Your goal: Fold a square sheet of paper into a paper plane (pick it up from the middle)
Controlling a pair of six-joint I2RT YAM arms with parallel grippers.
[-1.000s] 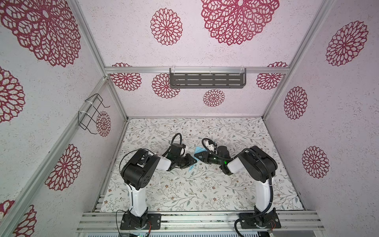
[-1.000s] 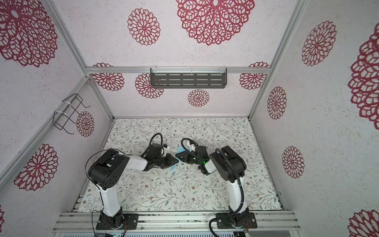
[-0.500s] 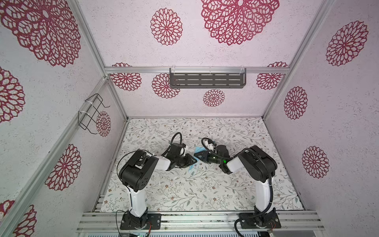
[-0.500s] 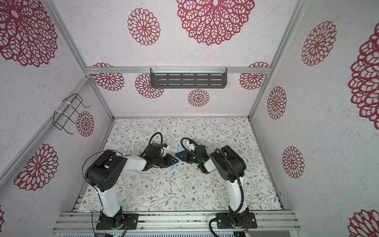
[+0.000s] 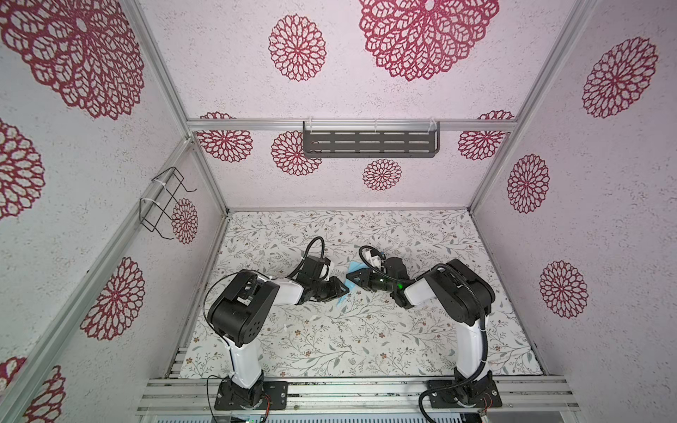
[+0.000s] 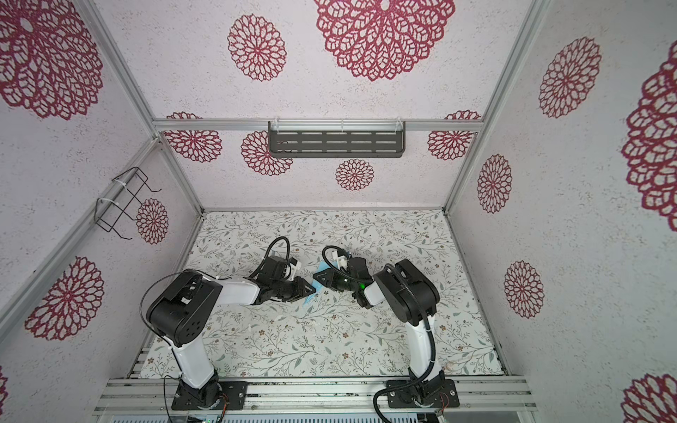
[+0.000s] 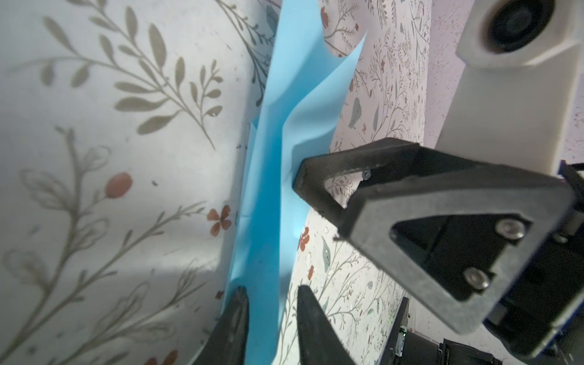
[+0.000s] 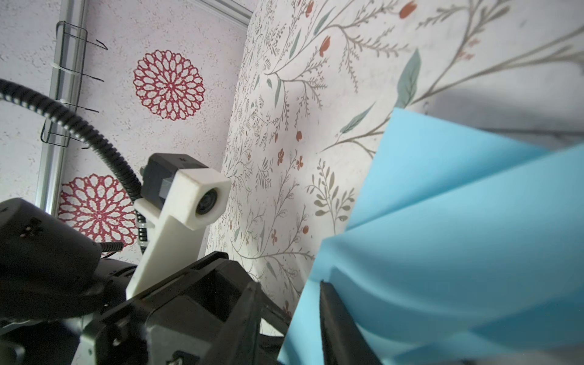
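While the square sheet of paper (image 7: 300, 88) is rising from the bench (image 5: 329, 340) as a half-folded ridge, out in front of the dark shelf (image 5: 370, 143) and well apart from it, both arms are meeting at it from opposite sides. The left tool (image 7: 271, 294) is straddling one end of the ridge with its jaws apart. One finger is touching the blue layer, and a strip of bench is showing between the paper and the other finger, so it is not pinching. The right tool (image 8: 289, 284) is also standing with its jaws apart. One finger is lying against the sheet, and the paper's edge is reaching only partly into the gap. In the left wrist view, the tip of a right finger is pressing into the upright fold and denting it.

Probably this is the reason for the arrangement: one tool is propping the ridge so that the thin sheet is not flopping over, while the other is lining up along the crease for a new hold.

The upper flaps are curling free with their corners in the air, so any brush is likely to bend them. Between the paper and the shelf the bench is offering open room, and likewise on the side away from the shelf. The tight place is between the two tools themselves, which are nearly touching.
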